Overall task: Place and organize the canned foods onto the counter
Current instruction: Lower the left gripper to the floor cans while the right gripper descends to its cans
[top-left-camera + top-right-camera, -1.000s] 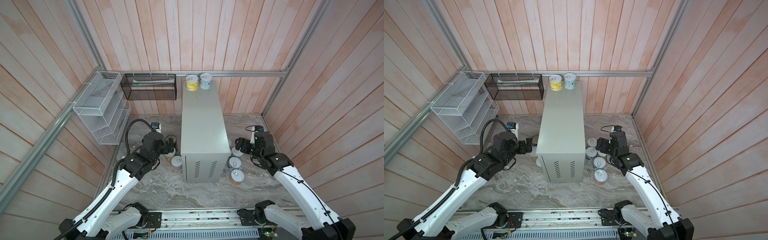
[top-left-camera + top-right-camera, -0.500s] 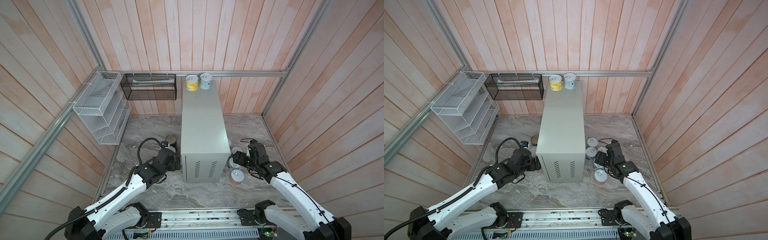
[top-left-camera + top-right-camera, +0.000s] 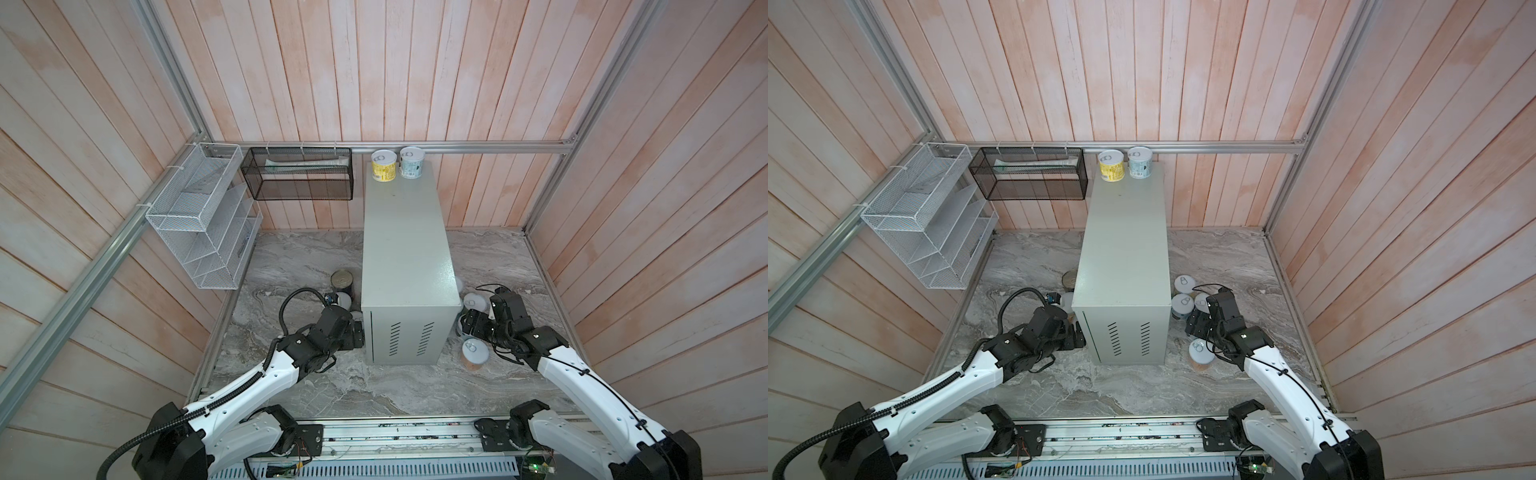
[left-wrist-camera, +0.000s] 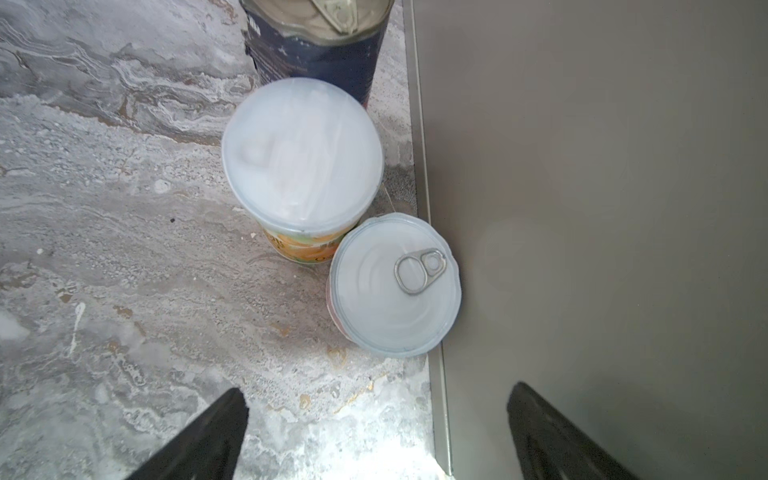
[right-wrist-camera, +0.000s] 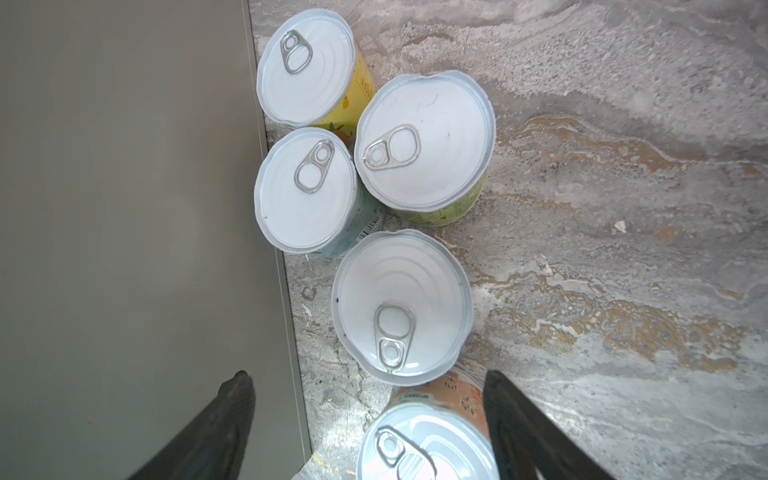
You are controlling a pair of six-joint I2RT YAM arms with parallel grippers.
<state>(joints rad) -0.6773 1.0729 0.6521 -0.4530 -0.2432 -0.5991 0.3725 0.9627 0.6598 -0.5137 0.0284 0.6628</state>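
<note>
Jaws of my left gripper (image 4: pixel 378 392) are standing wide with nothing between them. Jaws of my right gripper (image 5: pixel 368 376) are standing wide too and are not clamping anything. The left gripper is hanging low over the marble floor (image 3: pixel 311 374), just beside the left wall of the counter (image 3: pixel 405 249), near its vented end. In the left wrist view three tins are standing upright along that wall: a pull-tab tin (image 4: pixel 395 286) up against the wall, an orange-label tin (image 4: pixel 301 158) with a plain lid touching it, and the taller dark-blue tin (image 4: pixel 316 41) beyond. The right gripper is hanging low on the counter's other side, also by the vented end. In the right wrist view five tins are standing upright there. A yellow tin (image 5: pixel 305 66) and a pale-blue tin (image 5: pixel 305 189) are sitting against the counter wall, with a green tin (image 5: pixel 426 141) just beside them. A fourth tin (image 5: pixel 401 305), label hidden, is sitting just ahead of my fingertips. The nearest tin (image 5: pixel 428 444), with an orange-pink label, is standing on the near side of my fingers. One finger is showing close to its side in the view, and I cannot tell whether it is touching. On the counter top a yellow top tin (image 3: pixel 383 166) and a pale-blue top tin (image 3: pixel 412 163) are already standing side by side at the far end. A white basket (image 3: pixel 199 216) and a black basket (image 3: pixel 299 174) are hanging on the walls.
</note>
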